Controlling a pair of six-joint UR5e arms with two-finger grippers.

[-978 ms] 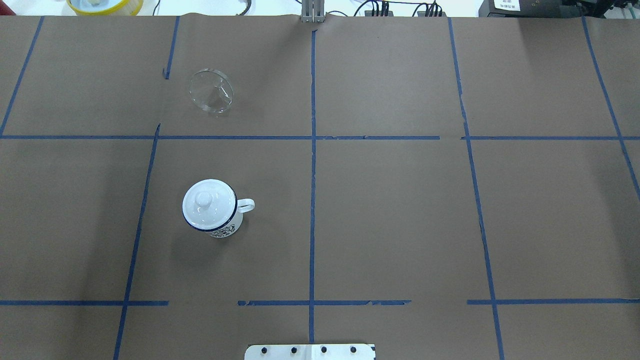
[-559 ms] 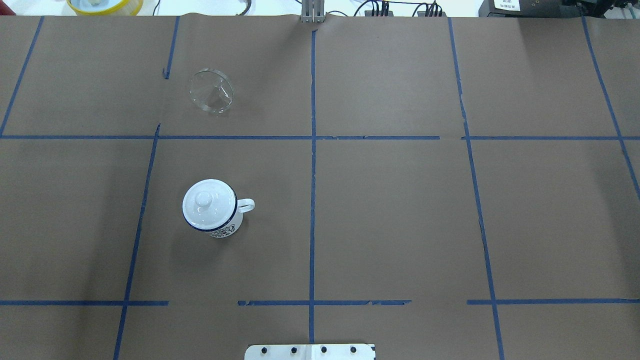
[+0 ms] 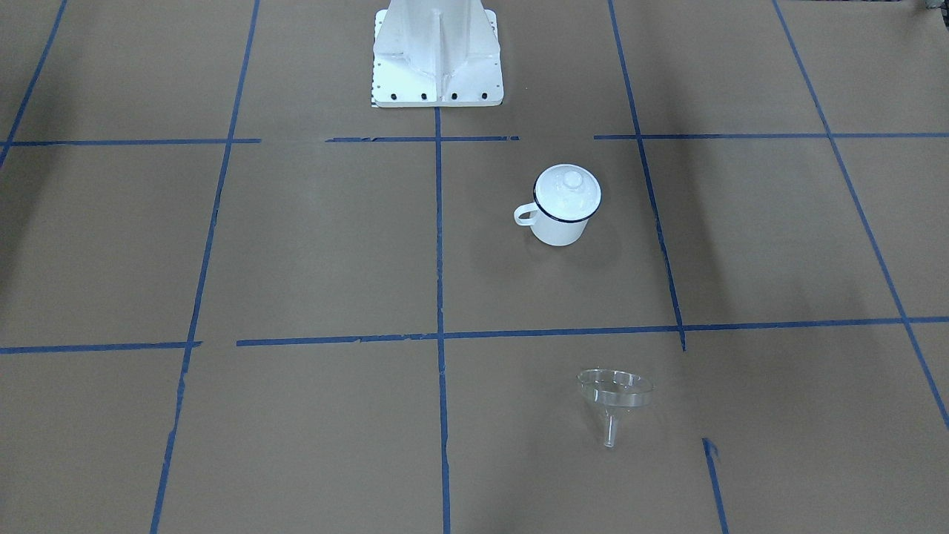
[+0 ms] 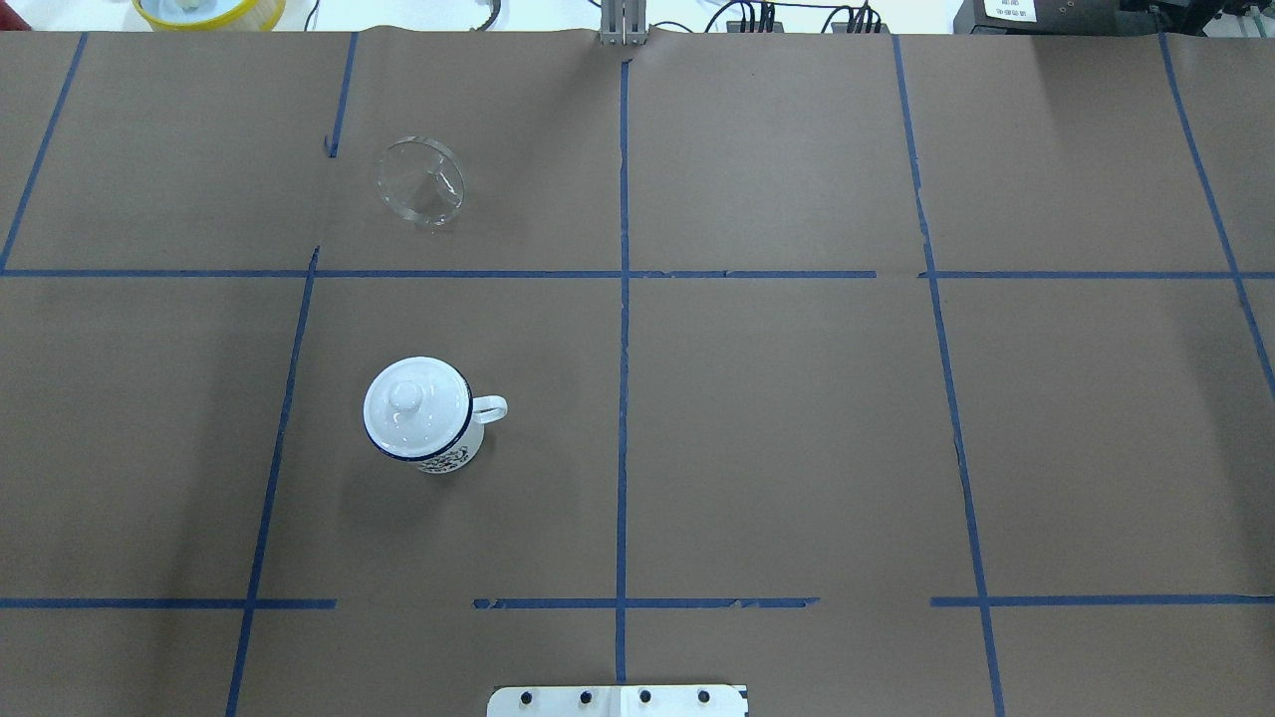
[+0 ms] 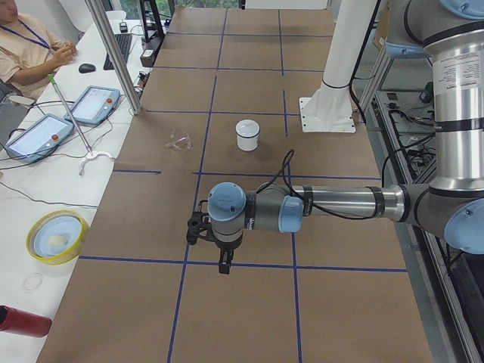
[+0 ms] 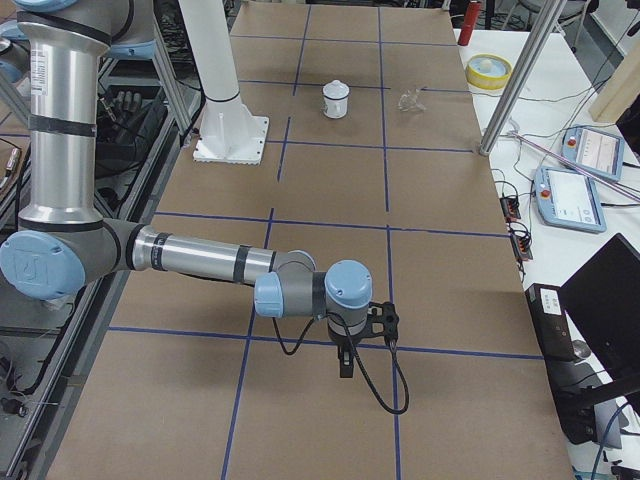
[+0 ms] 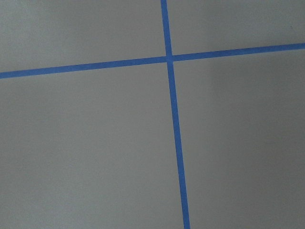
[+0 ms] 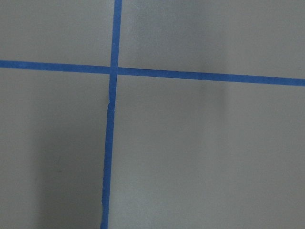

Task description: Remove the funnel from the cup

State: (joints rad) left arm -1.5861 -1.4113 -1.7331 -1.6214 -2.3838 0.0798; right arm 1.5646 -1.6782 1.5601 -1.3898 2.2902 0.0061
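The clear funnel lies tilted on its side on the brown table, apart from the cup and farther from the robot; it also shows in the front view. The white cup with a dark blue rim stands upright, handle to the view's right, with a white knobbed lid on it. My left gripper and my right gripper show only in the side views, hanging well above bare table far from both things. I cannot tell whether they are open or shut. Both wrist views show only paper and blue tape.
The white robot base stands at the table's near edge. A metal post rises at the far edge. A yellow-rimmed dish and cables lie beyond it. A seated operator and two tablets are at the side table.
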